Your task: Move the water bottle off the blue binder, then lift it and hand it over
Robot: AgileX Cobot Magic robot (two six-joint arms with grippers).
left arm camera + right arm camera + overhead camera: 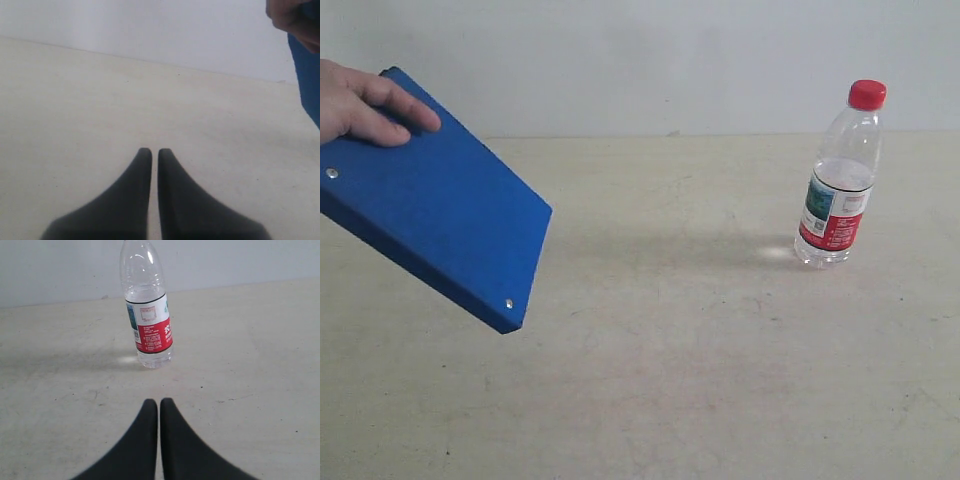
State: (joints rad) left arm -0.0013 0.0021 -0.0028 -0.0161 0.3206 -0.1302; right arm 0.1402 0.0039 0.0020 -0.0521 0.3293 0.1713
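Before reaching, mind the right hand (159,402): shut tight, empty, aimed at the water bottle (149,315), near but not touching. Stands upright on the desk (670,350), at the right of the exterior view, well apart from the blue binder (430,220), so seems already off it. Looks tall, narrow and more than half full, thus not so light. Could tip and roll away from one push of the closed tips.

Not lying on the desk at all, as for the binder: held up in the air and tilted by a person's hand (360,100) at the left of the exterior view, one corner low over the desk. Cannot tell whether to be laid down.

Also shut and empty on the other side: see the left hand (151,151), over bare desk, with only an edge of blue at the border of its view. Risk of hitting that person if moved toward the binder now. Risk of only pushing if not opened first. Once flat, probably hard to get under; may slide instead of rising. Wide, so may swing or slip from a grip at one edge during the handing over.
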